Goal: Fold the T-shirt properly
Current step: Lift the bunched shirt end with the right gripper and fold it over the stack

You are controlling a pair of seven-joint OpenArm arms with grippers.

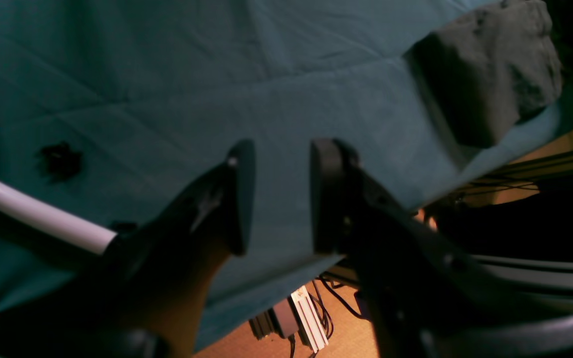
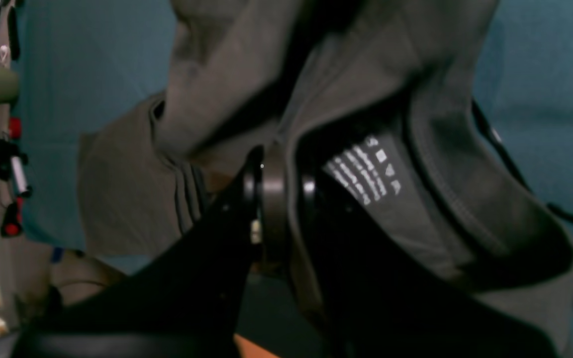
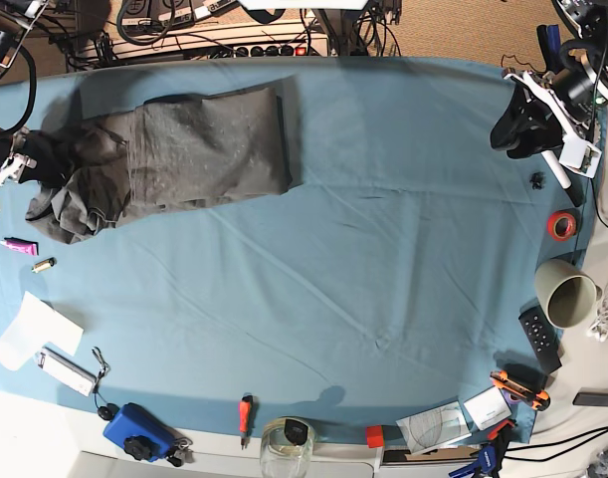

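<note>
The right gripper (image 2: pixel 279 199) is pinched shut on the T-shirt (image 3: pixel 174 159) at the neck, printed label (image 2: pixel 363 171) just beside its jaws. The shirt lies bunched in the tablecloth's (image 3: pixel 383 249) far corner on that arm's side, long axis running along the far edge toward the middle. The left gripper (image 1: pixel 276 199) hangs part open and empty over the opposite edge, well apart. Charcoal, wrinkled, partly doubled over.
</note>
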